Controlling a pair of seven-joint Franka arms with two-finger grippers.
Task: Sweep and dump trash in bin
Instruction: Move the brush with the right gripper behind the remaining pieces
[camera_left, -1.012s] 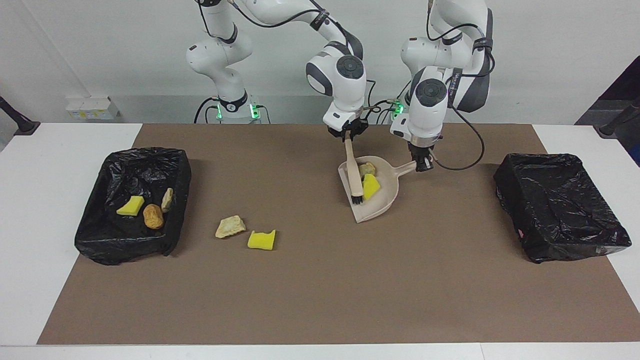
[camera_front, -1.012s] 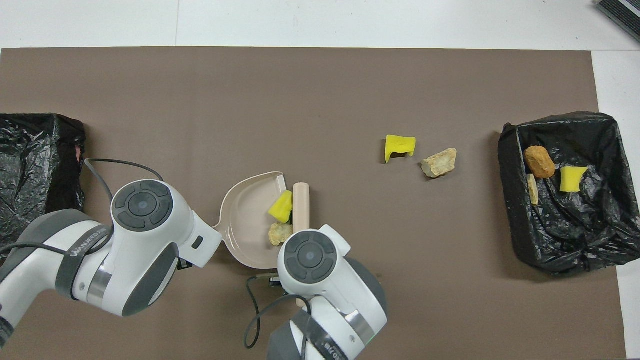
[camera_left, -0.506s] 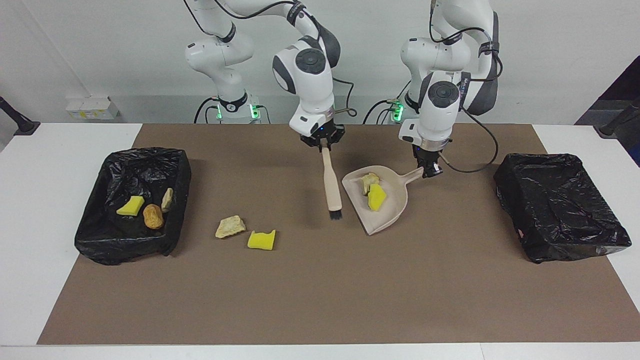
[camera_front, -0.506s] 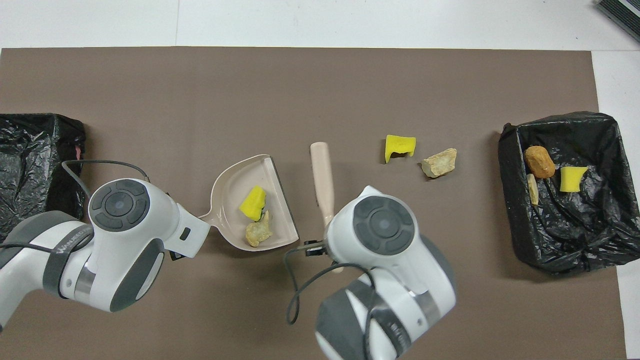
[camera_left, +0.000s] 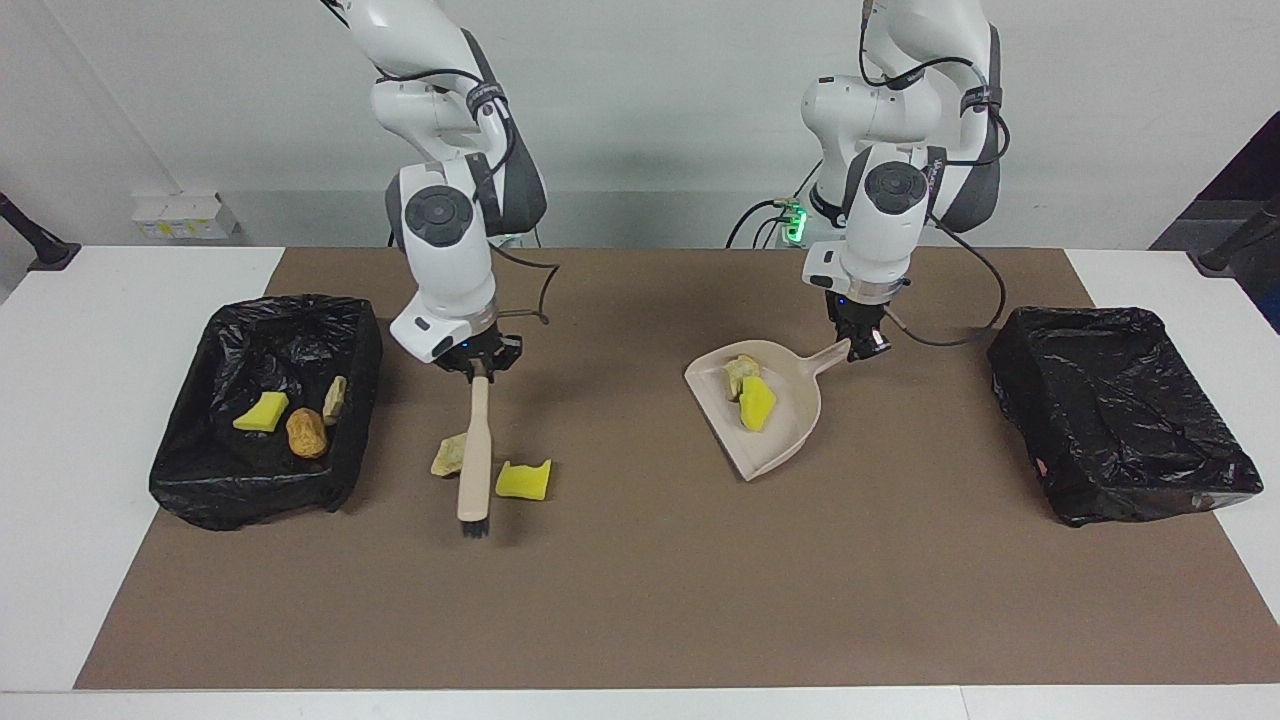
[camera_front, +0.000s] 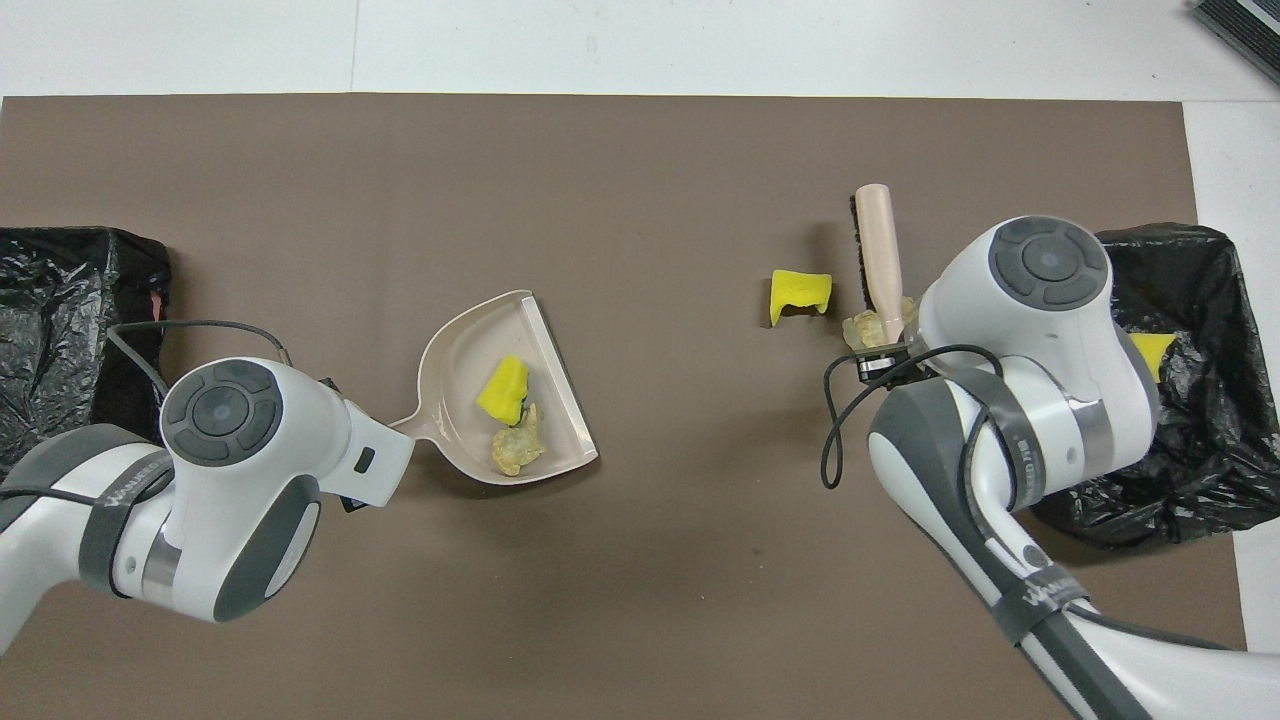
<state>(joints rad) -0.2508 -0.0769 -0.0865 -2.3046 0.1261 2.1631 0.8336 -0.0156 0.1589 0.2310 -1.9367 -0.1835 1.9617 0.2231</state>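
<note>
since a second ago the right hand (camera_left: 480, 364) has carried the beige long-handled brush (camera_left: 473, 463) from the beige plastic dustpan (camera_left: 775, 420) to the loose trash, clenched on its handle. facing view: bristles sit between a pale crusty chunk (camera_left: 447, 455) and yellow sponge piece (camera_left: 524, 481) on the worktop (camera_left: 640, 600), probably to sweep them. left hand (camera_left: 860, 342) grips the dustpan's handle, keeping two scraps aboard.

overhead view: three scraps already lie in the black-lined bin (camera_front: 1190, 470) at the right arm's end.
</note>
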